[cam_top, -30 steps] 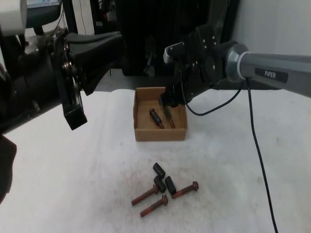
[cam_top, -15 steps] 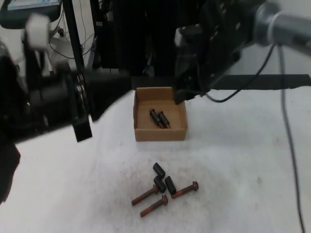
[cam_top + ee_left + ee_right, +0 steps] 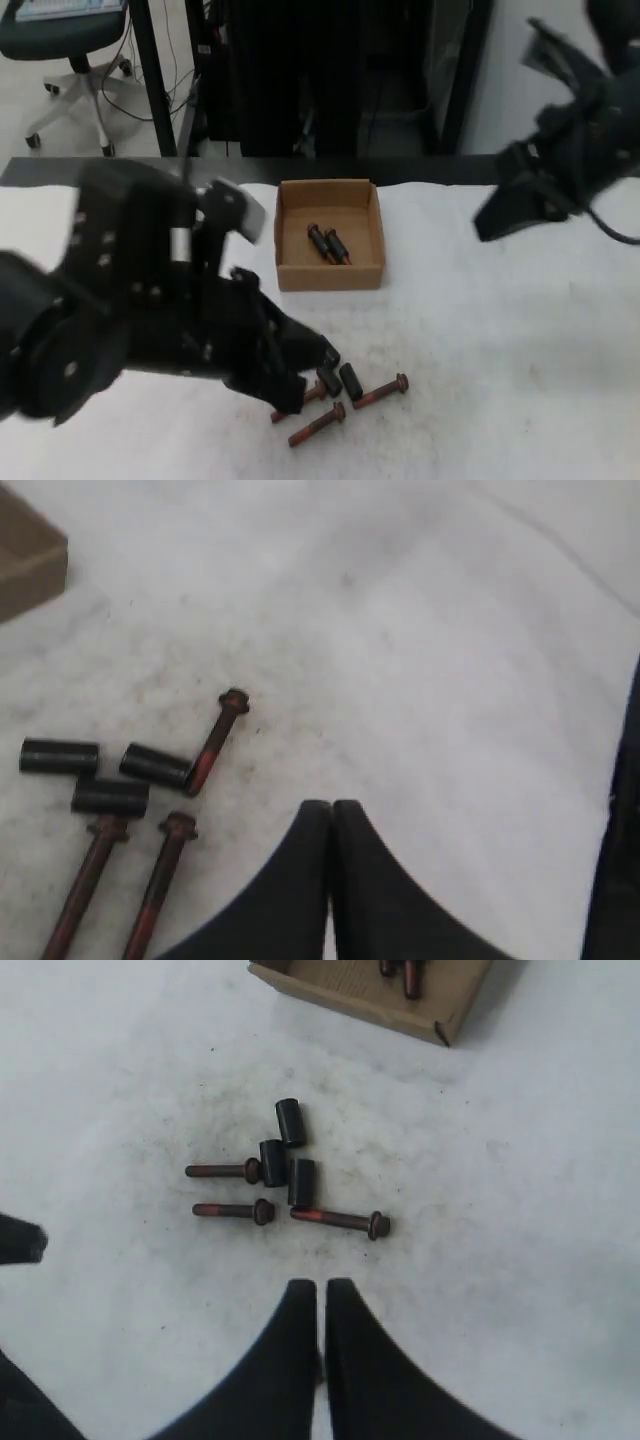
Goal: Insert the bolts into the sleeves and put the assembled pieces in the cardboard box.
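The cardboard box (image 3: 330, 275) stands mid-bench with two assembled pieces (image 3: 328, 244) lying inside. In front of it lie three black sleeves (image 3: 290, 1122) and three rusty bolts (image 3: 340, 1220) in a loose cluster. My left gripper (image 3: 332, 806) is shut and holds nothing; it hovers well above the bench, off to the side of the cluster. The left arm (image 3: 150, 310) covers the cluster's left edge in the high view. My right gripper (image 3: 320, 1285) is shut and holds nothing. It is high up, looking down on the cluster. The right arm (image 3: 560, 170) is raised at the far right.
White cloth (image 3: 480, 360) covers the bench, with open room to the right of the box and the cluster. A box corner (image 3: 25, 560) shows in the left wrist view. An office chair (image 3: 70, 40) and dark racks stand behind the bench.
The right gripper left a second assembled piece in the box, and the arm drew away up and to the right. The left arm swung down from the left toward the loose bolts.
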You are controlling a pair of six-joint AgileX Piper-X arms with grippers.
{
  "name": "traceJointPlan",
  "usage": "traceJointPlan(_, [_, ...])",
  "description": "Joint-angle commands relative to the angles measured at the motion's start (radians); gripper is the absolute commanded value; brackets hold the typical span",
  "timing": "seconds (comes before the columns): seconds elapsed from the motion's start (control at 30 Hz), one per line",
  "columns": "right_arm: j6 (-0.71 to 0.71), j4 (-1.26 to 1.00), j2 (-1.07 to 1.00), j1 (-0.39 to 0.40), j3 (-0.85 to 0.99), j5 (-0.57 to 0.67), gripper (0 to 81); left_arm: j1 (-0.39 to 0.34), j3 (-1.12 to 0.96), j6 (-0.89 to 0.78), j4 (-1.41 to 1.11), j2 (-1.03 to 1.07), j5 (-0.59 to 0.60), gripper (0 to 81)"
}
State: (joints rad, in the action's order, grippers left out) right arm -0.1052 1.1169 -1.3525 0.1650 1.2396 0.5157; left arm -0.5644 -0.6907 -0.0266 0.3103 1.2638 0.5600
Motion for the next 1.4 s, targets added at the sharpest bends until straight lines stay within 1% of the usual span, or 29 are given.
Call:
traceJointPlan(0.0, [-0.009, 0.003, 0.051, -0.015, -0.054, -0.004, 0.8, -0.011, -0.073, 0.047, 0.121, 0.061, -0.086, 0.3])
traceJointPlan(0.1, [-0.008, 0.003, 0.089, -0.025, -0.079, -0.010, 0.8, -0.011, -0.173, 0.073, 0.229, 0.155, -0.087, 0.3])
traceJointPlan(0.2, [-0.008, -0.013, 0.093, -0.025, -0.081, -0.010, 0.8, -0.011, -0.289, 0.151, 0.350, 0.255, -0.097, 0.3])
traceJointPlan(0.4, [0.058, -0.086, 0.087, -0.025, -0.097, -0.007, 0.8, -0.011, -0.518, 0.248, 0.609, 0.461, -0.283, 0.3])
traceJointPlan(0.47, [0.061, -0.086, 0.087, -0.025, -0.096, -0.007, 0.8, -0.011, -0.574, 0.257, 0.666, 0.513, -0.297, 0.6])
traceJointPlan(0.53, [0.061, -0.081, 0.087, -0.025, -0.096, -0.003, 0.8, -0.011, -0.610, 0.266, 0.678, 0.548, -0.298, 4.9])
traceJointPlan(0.57, [0.061, -0.080, 0.087, -0.025, -0.096, 0.000, 0.8, -0.013, -0.617, 0.269, 0.678, 0.560, -0.294, 7.5])
traceJointPlan(0.63, [0.061, -0.073, 0.087, -0.025, -0.096, -0.001, 0.8, -0.016, -0.616, 0.289, 0.678, 0.567, -0.294, 15.6])
traceJointPlan(0.7, [0.061, -0.073, 0.087, -0.025, -0.096, -0.001, 0.8, -0.020, -0.615, 0.354, 0.688, 0.569, -0.294, 24.4])
traceJointPlan(0.77, [0.061, -0.073, 0.087, -0.025, -0.096, -0.001, 0.8, -0.023, -0.615, 0.392, 0.694, 0.569, -0.298, 29.8])
traceJointPlan(0.8, [0.061, -0.073, 0.087, -0.025, -0.096, -0.001, 0.8, -0.024, -0.615, 0.398, 0.694, 0.569, -0.298, 30.8])
traceJointPlan(0.97, [0.061, -0.073, 0.087, -0.025, -0.096, -0.001, 0.8, -0.041, -0.615, 0.412, 0.699, 0.569, -0.302, 30.9])
traceJointPlan(1.13, [0.061, -0.073, 0.087, -0.025, -0.096, -0.001, 0.8, -0.080, -0.588, 0.509, 0.673, 0.569, -0.440, 30.9])
traceJointPlan(1.2, [0.061, -0.073, 0.087, -0.025, -0.096, -0.001, 0.8, -0.095, -0.576, 0.522, 0.653, 0.569, -0.496, 30.9])
traceJointPlan(1.37, [0.061, -0.073, 0.087, -0.025, -0.096, -0.001, 0.8, -0.113, -0.541, 0.520, 0.568, 0.569, -0.500, 30.9])
